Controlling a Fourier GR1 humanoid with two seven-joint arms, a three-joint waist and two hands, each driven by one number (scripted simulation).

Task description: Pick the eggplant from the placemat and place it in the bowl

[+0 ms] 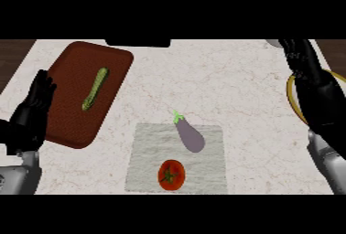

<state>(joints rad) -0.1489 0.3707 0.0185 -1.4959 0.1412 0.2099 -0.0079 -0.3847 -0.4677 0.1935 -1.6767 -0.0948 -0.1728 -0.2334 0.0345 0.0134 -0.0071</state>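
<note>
Left hand (32, 109) is resting at the table's (223, 73) left edge, fingers straight; right hand (307, 64) is hanging over the bowl (292, 93), fingers relaxed. One eggplant (190, 135) is lying on the placemat (148, 155).

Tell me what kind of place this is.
Likely a kitchen counter: a pale marble-like countertop with food laid out. An eggplant and a tomato lie on a grey placemat, and a slim green vegetable lies on a brown tray.
</note>
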